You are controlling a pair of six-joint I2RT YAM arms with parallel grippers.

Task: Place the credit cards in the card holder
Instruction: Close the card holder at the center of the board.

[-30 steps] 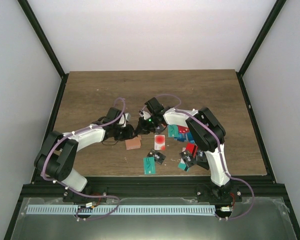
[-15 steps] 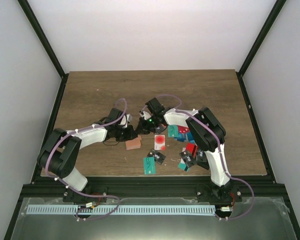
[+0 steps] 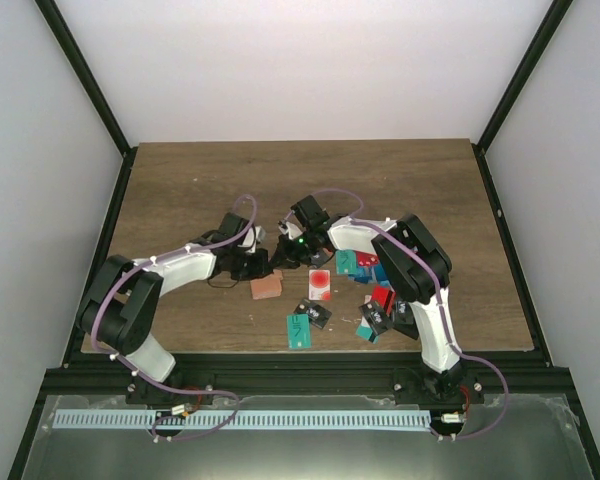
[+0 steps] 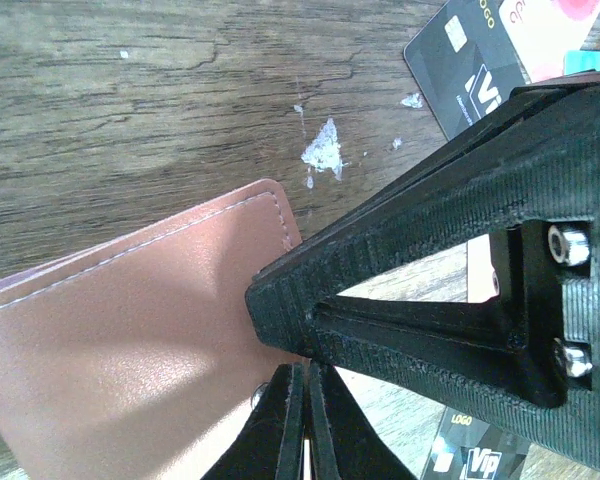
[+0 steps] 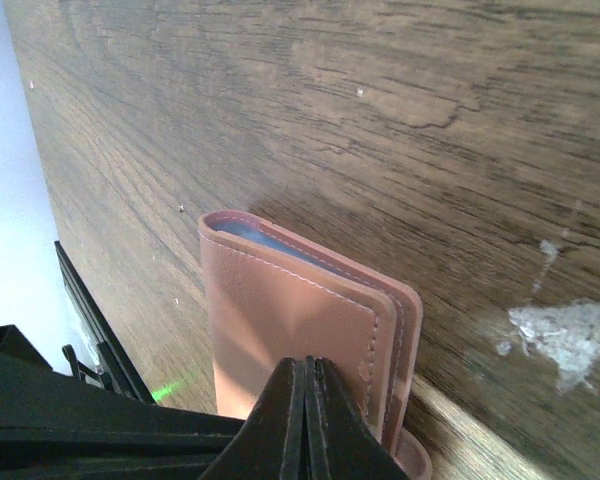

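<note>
Closing the left hand [image 4: 301, 378] at the holder [image 4: 130, 340] corner.
Coming together just now beside the right hand [image 5: 307, 365], itself clamped on the holder's cover; probably preparing to spread it open on the desk [image 4: 130, 100], cards [image 3: 320, 285] waiting loose nearby. Obscuring whether left fingers are pinching leather; pockets mostly hidden.

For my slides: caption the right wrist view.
Shut right gripper at a folded salmon-brown leather card holder, wooden table behind.

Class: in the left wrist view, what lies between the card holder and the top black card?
Bare table with a white scuff, between holder and black card, in the left wrist view.
</note>
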